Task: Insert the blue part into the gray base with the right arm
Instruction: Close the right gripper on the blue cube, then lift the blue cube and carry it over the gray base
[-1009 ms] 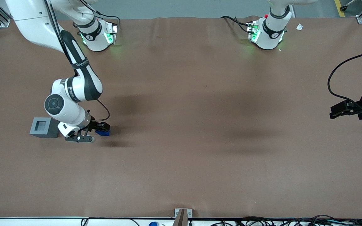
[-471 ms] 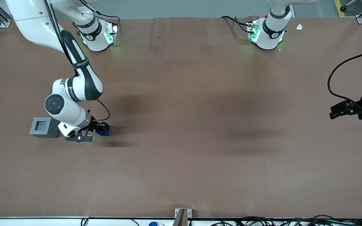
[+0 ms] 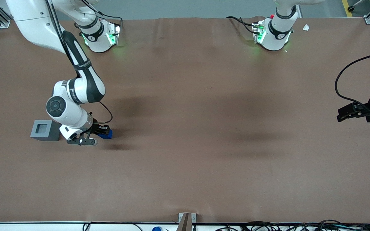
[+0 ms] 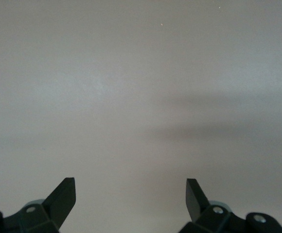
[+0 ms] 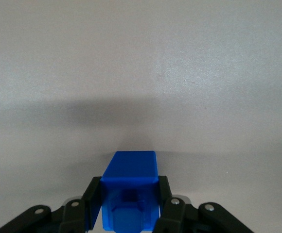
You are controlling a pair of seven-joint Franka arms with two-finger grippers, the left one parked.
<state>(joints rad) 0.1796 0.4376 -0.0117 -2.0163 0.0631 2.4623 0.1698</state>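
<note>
Blue part (image 3: 107,135) half hidden under the tool (image 3: 103,131), gray base (image 3: 45,130) corner under right arm (image 3: 72,106).

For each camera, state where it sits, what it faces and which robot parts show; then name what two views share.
Front view: high, facing the table; right arm, gray base, blue part show.
Right wrist view: on the working arm, looking down past its tool, shut on the blue part.
Left wrist view: only tabletop and fingertips.
Shared: blue part, front and right wrist.

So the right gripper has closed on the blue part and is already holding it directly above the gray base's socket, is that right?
Not quite. The gripper is shut on the blue part, as the right wrist view shows, but the front view puts it beside the gray base, toward the parked arm's end of the table, not above the socket.
</note>
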